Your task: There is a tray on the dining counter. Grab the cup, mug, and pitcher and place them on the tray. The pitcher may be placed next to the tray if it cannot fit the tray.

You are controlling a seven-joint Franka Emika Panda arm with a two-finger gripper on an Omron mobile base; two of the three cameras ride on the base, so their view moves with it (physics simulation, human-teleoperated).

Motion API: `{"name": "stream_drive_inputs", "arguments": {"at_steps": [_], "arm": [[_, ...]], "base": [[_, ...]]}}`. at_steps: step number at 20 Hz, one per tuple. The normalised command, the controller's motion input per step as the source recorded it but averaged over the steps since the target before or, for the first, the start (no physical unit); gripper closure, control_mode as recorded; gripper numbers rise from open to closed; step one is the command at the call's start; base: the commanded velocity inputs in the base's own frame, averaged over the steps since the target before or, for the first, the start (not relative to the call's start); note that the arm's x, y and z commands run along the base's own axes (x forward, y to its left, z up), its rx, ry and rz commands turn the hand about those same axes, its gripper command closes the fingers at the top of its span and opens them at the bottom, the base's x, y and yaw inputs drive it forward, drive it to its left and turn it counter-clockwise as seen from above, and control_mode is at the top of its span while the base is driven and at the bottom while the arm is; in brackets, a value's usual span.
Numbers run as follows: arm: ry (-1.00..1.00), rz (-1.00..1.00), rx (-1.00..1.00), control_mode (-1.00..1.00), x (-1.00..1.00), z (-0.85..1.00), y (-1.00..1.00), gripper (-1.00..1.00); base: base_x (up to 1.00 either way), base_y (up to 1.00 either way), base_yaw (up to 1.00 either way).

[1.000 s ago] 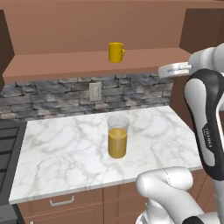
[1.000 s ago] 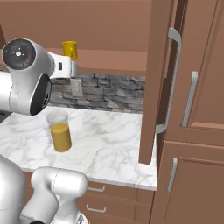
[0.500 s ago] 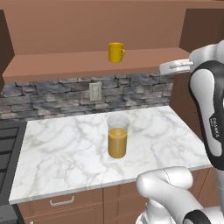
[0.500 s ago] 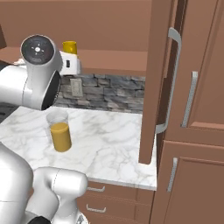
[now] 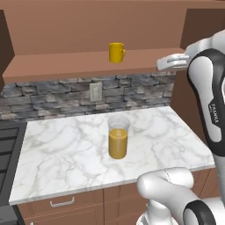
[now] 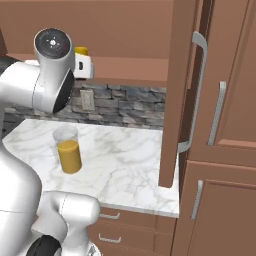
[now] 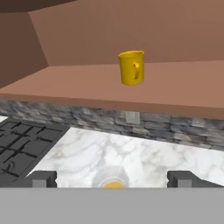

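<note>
A yellow mug stands upright on a brown wooden shelf above a stone backsplash, its handle turned to the right in the left base view, while a clear pitcher part-filled with orange juice stands upright on the marble counter below, well apart from the mug. The white arm reaches to shelf height at the right of the left base view, its gripper aimed toward the mug from a distance; the fingers stand spread wide with nothing between them. A dark stove adjoins the counter's left end, and a tall cabinet door hangs open at the right
</note>
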Motion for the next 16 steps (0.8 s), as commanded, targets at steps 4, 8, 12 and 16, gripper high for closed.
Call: {"name": "stream_drive_inputs", "arguments": {"at_steps": [4, 8, 12, 16], "arm": [[0.0, 0.01, -0.02, -1.0, 0.05, 0.13, 0.07, -1.0], [-0.05, 0.03, -0.05, -1.0, 0.14, 0.04, 0.14, -1.0], [-0.07, 0.04, -0.05, -1.0, 0.18, 0.0, 0.16, -1.0], [-0.08, 0.08, 0.0, -1.0, 0.31, 0.0, 0.03, -1.0]], "base": [[0.0, 0.0, 0.0], [0.0, 0.0, 0.0], [0.0, 0.0, 0.0], [0.0, 0.0, 0.0]]}}
